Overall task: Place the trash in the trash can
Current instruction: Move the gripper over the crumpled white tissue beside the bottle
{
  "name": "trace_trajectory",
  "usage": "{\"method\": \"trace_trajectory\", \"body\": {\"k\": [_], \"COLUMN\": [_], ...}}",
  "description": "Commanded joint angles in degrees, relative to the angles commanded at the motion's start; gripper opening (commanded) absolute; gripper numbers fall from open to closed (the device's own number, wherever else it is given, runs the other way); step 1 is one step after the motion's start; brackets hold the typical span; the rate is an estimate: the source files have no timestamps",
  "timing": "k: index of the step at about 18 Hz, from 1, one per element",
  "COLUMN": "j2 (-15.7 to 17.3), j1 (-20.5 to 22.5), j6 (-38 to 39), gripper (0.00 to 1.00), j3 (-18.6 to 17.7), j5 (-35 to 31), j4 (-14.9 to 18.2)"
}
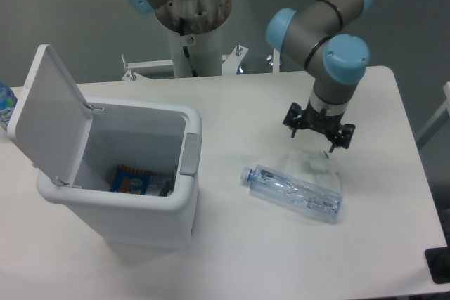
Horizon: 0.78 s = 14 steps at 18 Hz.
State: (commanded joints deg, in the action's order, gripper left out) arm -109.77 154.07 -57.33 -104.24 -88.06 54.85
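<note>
The trash can (123, 187) stands on the left part of the white bench (232, 258), a white rectangular bin with rounded corners and a grey front tab (190, 157) on the side that faces the middle of the bench. Its flat white lid (46, 114) is swung up and back on its hinge, leaning away to the left, so the inside is open to view. At the bottom of the bin lies a blue and orange printed wrapper or packet (133, 179), with something dark just beside it that is too shadowed to tell. The rest of the interior shows bare white walls. To the right of the bin, well apart from it, the clear bluish plastic bottle (293, 193) lies on its side on the bench, its blue cap (247, 173) pointing toward the bin. The thin whitish plastic bag (314, 166) lies crumpled just behind the bottle, touching or overlapping it along the far edge. Both items are outside the bin. The pincer (318, 126) hangs above the bench just behind the bag, pointing down, its fingers spread apart and holding nothing. At the far left edge of the picture a small part of another bluish object (5, 103) shows behind the lid, too cut off to identify.
</note>
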Motion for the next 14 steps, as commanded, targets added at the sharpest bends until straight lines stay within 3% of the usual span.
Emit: {"method": "trace_trajectory", "body": {"k": [5,9,14], "j2": [-0.27,-0.7,-2.46], "j1": [-1.41,-2.28,-2.64], "j6": [5.91,11.08,17.68], "gripper": [1.0,1.0,1.0], "j3": [-0.17,-0.61,0.35], "j5": [-0.26,-7.28,-7.91], "j4": [-1.05,-2.02,-2.99]}}
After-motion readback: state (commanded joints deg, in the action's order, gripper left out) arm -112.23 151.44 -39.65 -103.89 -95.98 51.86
